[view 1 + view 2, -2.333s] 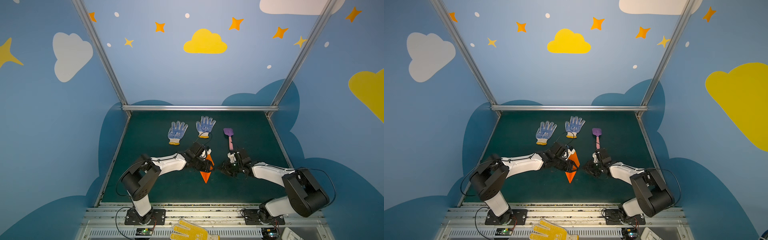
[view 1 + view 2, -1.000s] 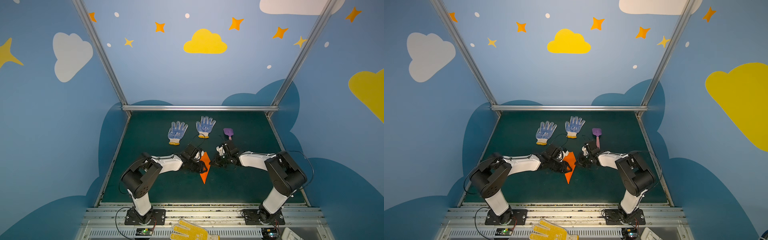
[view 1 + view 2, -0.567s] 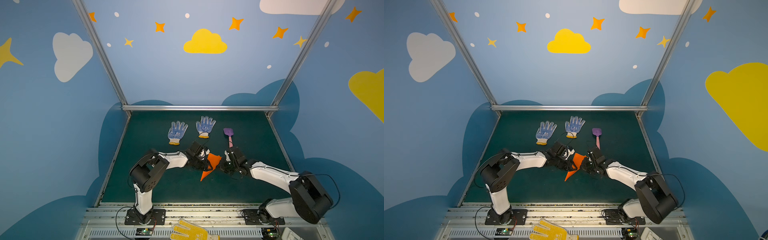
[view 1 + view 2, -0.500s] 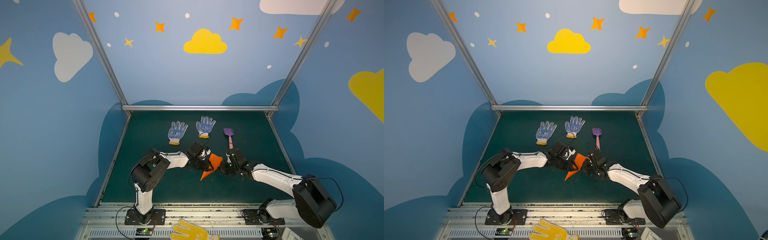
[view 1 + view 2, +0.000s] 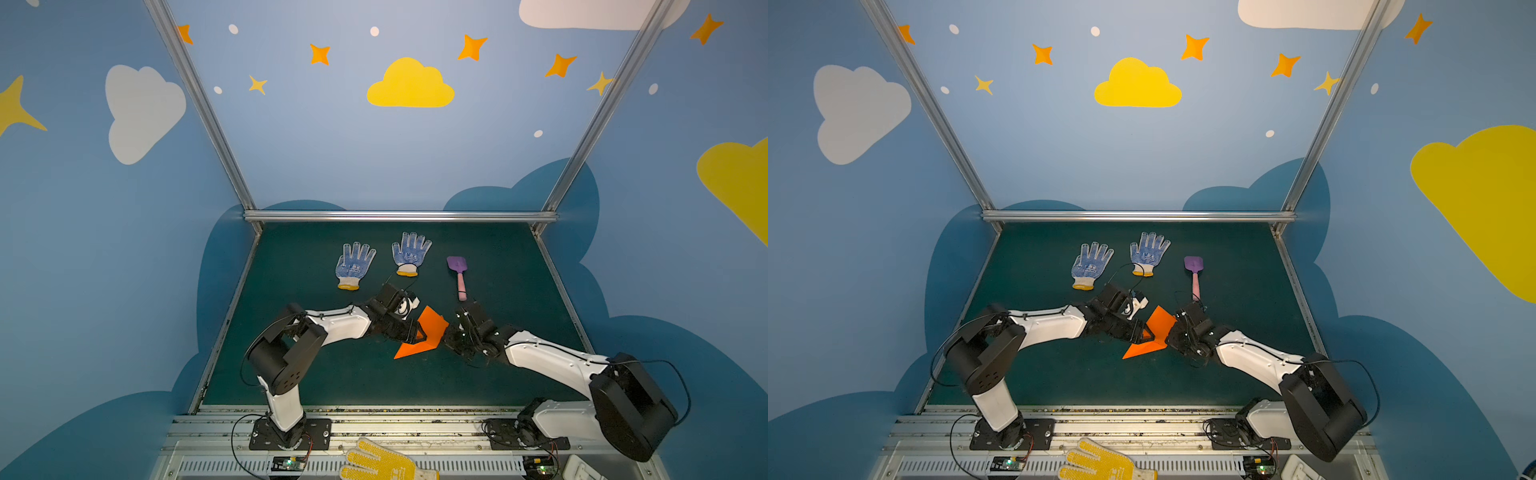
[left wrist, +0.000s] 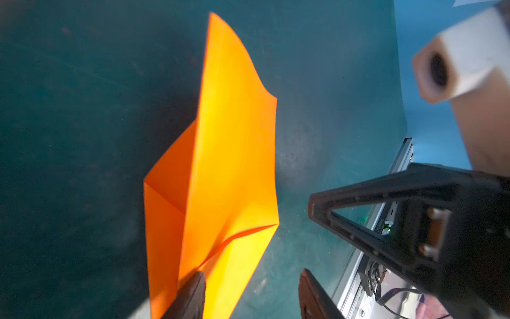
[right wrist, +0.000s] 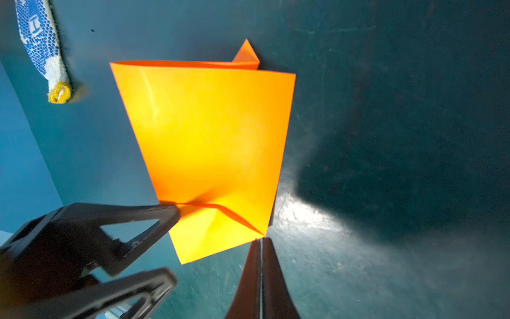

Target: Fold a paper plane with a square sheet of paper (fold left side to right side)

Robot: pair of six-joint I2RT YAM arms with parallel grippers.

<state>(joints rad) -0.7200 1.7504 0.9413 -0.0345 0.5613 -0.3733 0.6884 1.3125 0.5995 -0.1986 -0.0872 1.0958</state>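
Orange and half folded, the sheet of paper (image 5: pixel 428 332) lies in the middle of the dark green worktop (image 5: pixel 332 374), between the two grippers. One flap stands up off the surface and a pointed end lies flat toward the near rail. In the right wrist view a diagonal crease crosses the sheet's (image 7: pixel 209 132) nearer part.

The left gripper (image 6: pixel 251 273) has its fingers spread apart, clamping nothing. One finger tip (image 7: pixel 174 211) touches the paper's edge where the crease starts. The right gripper (image 7: pixel 260 243) has its fingers pressed together, their tips right at the sheet's corner. Whether they touch that corner cannot be told.

Both arms reach in low from their bases on the near rail, elbows bent outward and white forearms angled toward the centre.

Farther back lie two blue-dotted gloves (image 5: pixel 355 266) (image 5: pixel 410 253) and a purple toy shovel (image 5: pixel 457 270) with a pink handle. A pale mark among one glove's (image 7: pixel 38 41) dots looks like an H, but it is blurred. A yellow dotted glove (image 5: pixel 382 463) by the rail is cut off by the lower edge. In both top views the finger tips are largely hidden by the wrists and the raised flap.
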